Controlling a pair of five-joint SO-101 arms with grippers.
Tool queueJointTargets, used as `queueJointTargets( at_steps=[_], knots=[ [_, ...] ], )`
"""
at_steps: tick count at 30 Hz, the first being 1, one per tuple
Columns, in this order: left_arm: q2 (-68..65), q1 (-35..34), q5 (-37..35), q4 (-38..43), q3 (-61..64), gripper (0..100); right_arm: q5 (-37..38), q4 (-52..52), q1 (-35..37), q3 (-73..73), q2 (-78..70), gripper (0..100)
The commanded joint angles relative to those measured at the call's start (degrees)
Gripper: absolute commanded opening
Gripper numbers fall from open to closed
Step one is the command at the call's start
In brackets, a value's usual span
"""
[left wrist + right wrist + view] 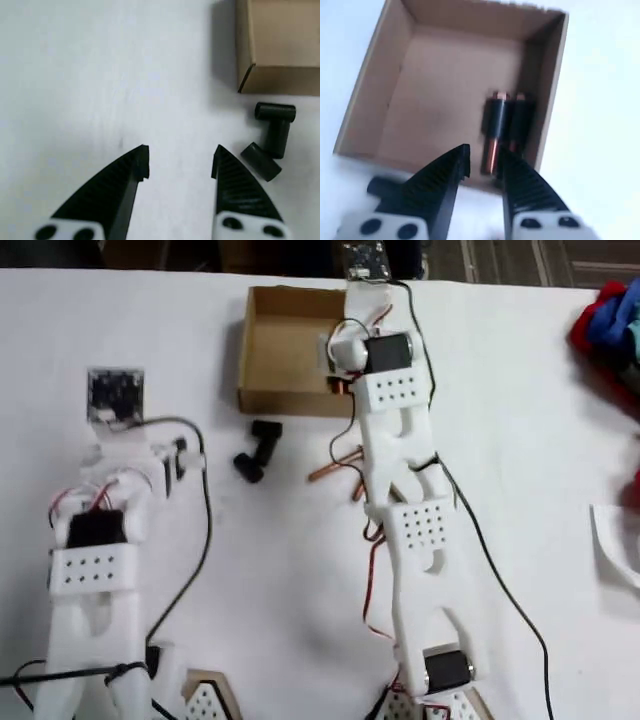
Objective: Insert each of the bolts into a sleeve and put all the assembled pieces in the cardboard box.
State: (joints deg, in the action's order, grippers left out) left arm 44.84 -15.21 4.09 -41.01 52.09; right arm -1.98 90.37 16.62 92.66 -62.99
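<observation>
No letters, numbers or signs can be read, neither on the cardboard box (pixel 290 350) nor on the desk (pixel 500 390).

- One cardboard box (pixel 285 400).
- Two assembled pieces (pixel 495 125) inside it, each a bolt in a sleeve.
- Three loose black sleeves (pixel 277 137) on the table.
- Two loose copper bolts (pixel 335 466) that I can make out.
- Two robot arms (pixel 415 530).

Your left arm (pixel 92 570) and right arm (pixel 415 530) were white perforated plastic — black servos (pixel 390 352), red-and-black cables (pixel 205 515), ridged black fingers (pixel 120 185).
</observation>
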Motion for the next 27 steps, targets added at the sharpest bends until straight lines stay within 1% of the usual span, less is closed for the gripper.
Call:
queueJointTargets(
  at_steps=[1, 3, 7, 10, 13, 15, 21, 23, 25, 27],
  knots=[
    [1.0, 0.0, 0.1, -5.7, -12.8, 22, 1.1, 7.2, -0.7, 2.9, 8.4, 7.4],
    [1.1, 0.0, 0.1, -9.2, -18.5, 22, 1.1, 10.9, -0.7, 2.8, 10.9, 7.1],
    [1.1, 0.1, 0.1, -17.1, -27.4, 22, 1.1, 11.1, -1.4, 2.2, 15.7, 7.0],
    [1.1, -0.4, 0.3, -22.1, -29.9, 22, 1.1, 11.1, -0.7, 2.2, 18.5, 7.0],
    [1.1, -0.4, 0.4, -22.7, -30.4, 22, 1.2, 11.1, -0.2, 0.6, 21.3, 7.0],
    [1.1, -0.4, 0.4, -22.5, -30.6, 22, 2.5, 11.2, -0.2, -2.8, 23.8, 7.0],
    [2.7, -0.4, 0.4, -22.3, -30.5, 22, 3.5, 11.1, -0.1, -25.0, 35.8, 6.7],
    [4.5, -0.4, 0.4, -22.2, -30.5, 22, 3.5, 11.0, -0.1, -32.1, 40.6, 4.4],
    [6.7, -0.4, 0.2, -21.3, -30.1, 22, 3.6, 10.9, -0.3, -37.7, 44.8, 2.0],
    [9.1, -0.4, 0.2, -20.4, -29.9, 22, 3.7, 10.9, -0.7, -42.2, 48.5, 2.8]
  ],
)
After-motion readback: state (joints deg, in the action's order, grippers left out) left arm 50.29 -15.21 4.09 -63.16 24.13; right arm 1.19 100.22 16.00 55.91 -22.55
